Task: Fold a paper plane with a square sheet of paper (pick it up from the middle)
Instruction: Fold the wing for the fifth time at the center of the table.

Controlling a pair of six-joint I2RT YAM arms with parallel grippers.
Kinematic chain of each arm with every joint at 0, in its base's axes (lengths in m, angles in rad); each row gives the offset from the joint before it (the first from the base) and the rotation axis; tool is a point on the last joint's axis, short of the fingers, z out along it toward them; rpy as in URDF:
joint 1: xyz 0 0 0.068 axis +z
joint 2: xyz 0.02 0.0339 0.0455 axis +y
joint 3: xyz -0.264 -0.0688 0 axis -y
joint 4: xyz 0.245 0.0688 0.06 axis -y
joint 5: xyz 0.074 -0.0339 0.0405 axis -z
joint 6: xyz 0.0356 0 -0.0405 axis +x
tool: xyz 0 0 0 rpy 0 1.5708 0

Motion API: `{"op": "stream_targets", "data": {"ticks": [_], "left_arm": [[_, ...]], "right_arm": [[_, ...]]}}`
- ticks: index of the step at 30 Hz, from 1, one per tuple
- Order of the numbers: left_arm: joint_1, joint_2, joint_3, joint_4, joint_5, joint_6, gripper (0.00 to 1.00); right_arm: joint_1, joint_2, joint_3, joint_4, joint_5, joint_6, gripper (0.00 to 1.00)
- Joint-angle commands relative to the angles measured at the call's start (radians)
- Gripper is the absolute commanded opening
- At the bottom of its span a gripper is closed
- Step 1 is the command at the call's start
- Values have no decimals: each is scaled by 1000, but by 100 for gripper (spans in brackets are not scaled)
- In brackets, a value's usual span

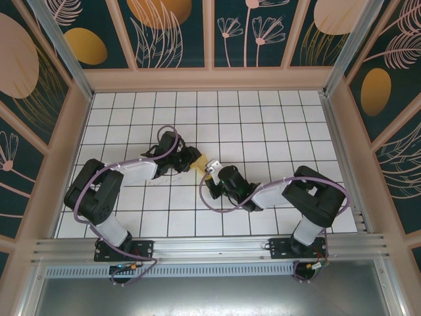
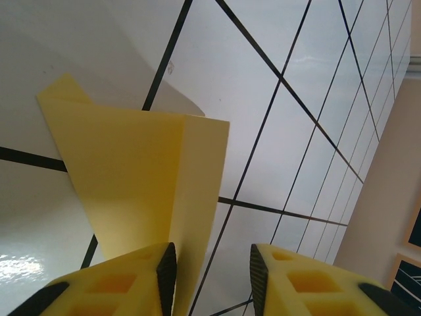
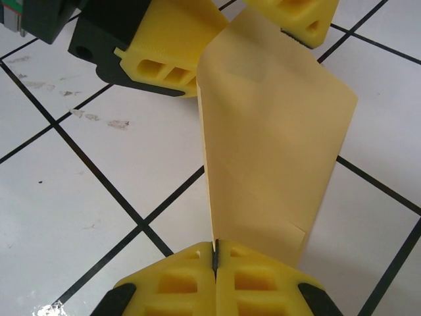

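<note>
From above, the sheet of paper (image 1: pixel 197 162) sits near the middle of the table (image 1: pixel 263 112), lifted between the 2 arms. The left pincer (image 1: pixel 188 157) meets it from 9 o'clock and the right pincer (image 1: pixel 208 166) from 4 o'clock, though their jaws are too small here to read. In the left wrist view the sheet (image 2: pixel 131 171) is already doubled along a crease and rises toward 11 o'clock. Its lower edge drops into the gap of the left pincer (image 2: pixel 214 266), just beside the 7 o'clock finger. That gap is plainly wide, so this pincer is spread and clamps nothing. In the right wrist view the right pincer (image 3: pixel 215 253) at 6 o'clock is closed, its 2 fingers pressed together on the sheet's near corner by the crease. The sheet (image 3: pixel 276 131) stands up from there toward 12 o'clock, passing between the left pincer's parted fingers (image 3: pixel 164 56). The paper looks very light, thin and limp away from the crease, so it probably bends or flutters under any sideways push. A hard tug between the arms could tear or wrinkle it. The doubled strip along the crease seems the stiffest place to grip, close to the edge, with gentle closing.
</note>
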Motion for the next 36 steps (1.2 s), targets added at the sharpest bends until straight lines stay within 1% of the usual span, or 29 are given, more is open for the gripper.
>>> {"op": "stream_targets", "data": {"ticks": [1,2,4,5,10,11,12,13,19,30,34,35,36], "left_arm": [[5,13,22,-28,4,6,32],[5,14,22,-31,2,8,29],[6,12,22,-39,-5,11,18],[5,12,20,-42,-8,10,16],[5,8,21,-41,-9,7,0],[5,6,22,-41,-10,8,0],[5,4,23,-41,-10,6,0],[5,5,26,-41,-8,8,0],[5,9,26,-35,2,8,0],[5,8,27,-33,7,9,0],[5,13,28,-30,14,11,0],[5,12,28,-30,15,12,0],[5,12,27,-30,14,13,0]], "right_arm": [[13,6,18,16,48,-44,0],[15,5,19,16,53,-49,0],[23,-1,15,13,72,-62,1],[26,-3,14,12,82,-66,2],[61,-17,4,-7,150,-99,12],[69,-16,0,-7,164,-103,13],[76,-15,-3,-7,175,-111,17],[85,-10,-5,-7,193,-118,18],[115,31,15,-2,303,-158,19],[119,56,37,-6,327,-175,20],[126,74,55,-5,355,-183,20],[128,76,56,-4,357,-185,23],[129,76,59,-7,353,-188,29]]}}
